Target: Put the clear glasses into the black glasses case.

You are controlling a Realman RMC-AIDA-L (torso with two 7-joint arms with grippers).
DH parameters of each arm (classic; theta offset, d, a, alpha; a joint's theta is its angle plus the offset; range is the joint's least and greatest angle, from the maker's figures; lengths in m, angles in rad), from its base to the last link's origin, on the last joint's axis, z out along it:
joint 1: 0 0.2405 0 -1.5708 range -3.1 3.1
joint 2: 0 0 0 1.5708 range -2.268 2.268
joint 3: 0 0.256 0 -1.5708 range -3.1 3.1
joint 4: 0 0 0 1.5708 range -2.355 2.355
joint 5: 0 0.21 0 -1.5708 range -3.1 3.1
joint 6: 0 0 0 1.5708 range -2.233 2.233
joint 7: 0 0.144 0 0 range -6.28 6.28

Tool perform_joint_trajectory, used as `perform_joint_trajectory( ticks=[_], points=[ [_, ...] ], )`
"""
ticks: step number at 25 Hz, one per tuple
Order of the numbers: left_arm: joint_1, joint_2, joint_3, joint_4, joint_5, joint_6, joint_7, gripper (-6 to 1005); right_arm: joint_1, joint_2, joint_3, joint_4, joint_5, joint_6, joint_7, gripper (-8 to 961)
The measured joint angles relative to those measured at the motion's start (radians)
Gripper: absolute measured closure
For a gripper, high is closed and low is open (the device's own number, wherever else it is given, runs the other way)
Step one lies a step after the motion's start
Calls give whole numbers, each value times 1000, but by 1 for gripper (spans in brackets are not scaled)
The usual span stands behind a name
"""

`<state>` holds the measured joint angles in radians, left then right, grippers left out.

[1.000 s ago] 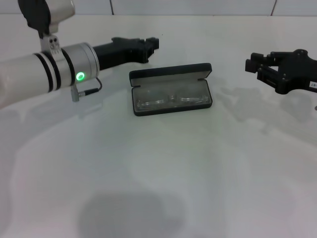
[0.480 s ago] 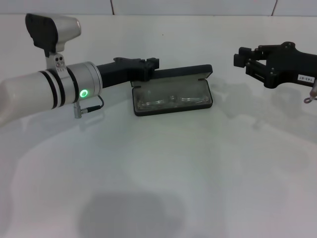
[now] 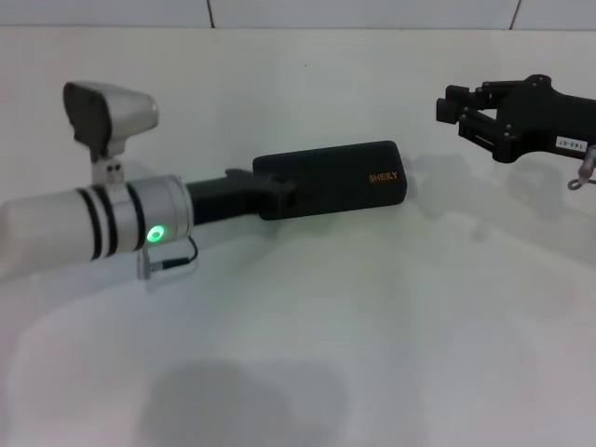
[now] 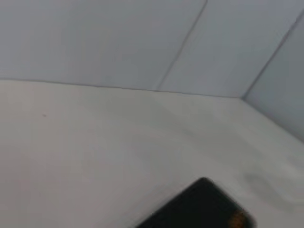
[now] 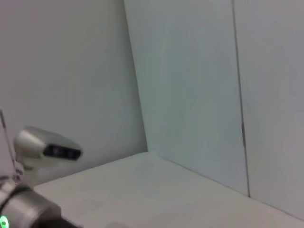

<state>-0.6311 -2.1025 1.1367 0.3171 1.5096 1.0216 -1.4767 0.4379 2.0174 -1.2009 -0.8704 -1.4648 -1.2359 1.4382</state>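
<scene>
The black glasses case [image 3: 340, 174] lies shut at the table's middle, its orange lettering facing up. One corner of the case [image 4: 199, 205] also shows in the left wrist view. The clear glasses are hidden; none of the views shows them. My left gripper [image 3: 277, 194] rests against the case's left end, on or at the lid. My right gripper [image 3: 451, 104] hovers almost shut and empty to the right of the case, apart from it.
The white table [image 3: 307, 326] stretches wide around the case, with a white wall behind it. My left arm's silver forearm [image 3: 102, 233] with its wrist camera lies low across the left side.
The case lid, open with the glasses lying inside, has come down shut as my left gripper swept toward me over it. My right gripper has shifted left and up a little.
</scene>
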Motion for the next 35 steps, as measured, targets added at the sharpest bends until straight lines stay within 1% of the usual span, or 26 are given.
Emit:
perform_joint_trajectory(
  ticks=[3, 4, 5, 6, 8, 10, 11, 12, 14, 15, 18, 20, 22, 25, 29, 35],
  points=[
    [79, 6, -3, 116, -68, 206, 99, 925, 2, 0, 2, 0, 2, -19, -9, 777],
    [123, 7, -4, 177, -110, 288, 155, 921, 2, -1, 3, 1, 2, -29, -15, 777],
    [152, 7, -3, 214, -140, 336, 191, 917, 2, -2, 5, 2, 3, -41, -25, 776],
    [196, 7, 0, 272, -184, 389, 237, 914, 2, -2, 5, 3, 3, -55, -40, 776],
    [239, 12, 1, 337, -205, 440, 279, 906, 2, -4, 5, 5, 1, -96, -81, 775],
    [272, 28, -2, 398, -170, 490, 294, 899, 1, -5, 5, 5, -3, -151, -122, 775],
    [279, 33, -3, 413, -155, 506, 294, 895, 1, -6, 5, 5, -4, -173, -132, 774],
    [288, 44, -7, 426, -135, 533, 295, 857, 1, -7, 5, 5, -5, -184, -132, 774],
    [298, 63, -8, 438, -111, 577, 296, 780, 4, -11, -1, 5, -19, -224, -130, 737],
    [300, 68, -8, 439, -107, 587, 294, 742, 4, -11, -3, 1, -31, -238, -126, 719],
    [308, 86, -9, 454, -77, 614, 283, 620, 0, -5, -5, -8, -62, -258, -116, 583],
    [319, 90, -9, 480, -35, 620, 267, 529, -5, -2, -16, -7, -72, -261, -118, 492],
    [331, 91, -9, 508, 7, 623, 252, 438, -5, -2, -22, -4, -74, -260, -119, 449],
    [345, 87, -9, 539, 51, 625, 245, 198, -6, -2, -35, -1, -84, -256, -122, 385],
    [350, 83, -9, 545, 77, 626, 249, 171, -7, 0, -64, -9, -106, -251, -123, 299],
    [347, 79, -9, 553, 97, 628, 246, 130, -8, 3, -68, -17, -112, -249, -124, 147]
  ],
)
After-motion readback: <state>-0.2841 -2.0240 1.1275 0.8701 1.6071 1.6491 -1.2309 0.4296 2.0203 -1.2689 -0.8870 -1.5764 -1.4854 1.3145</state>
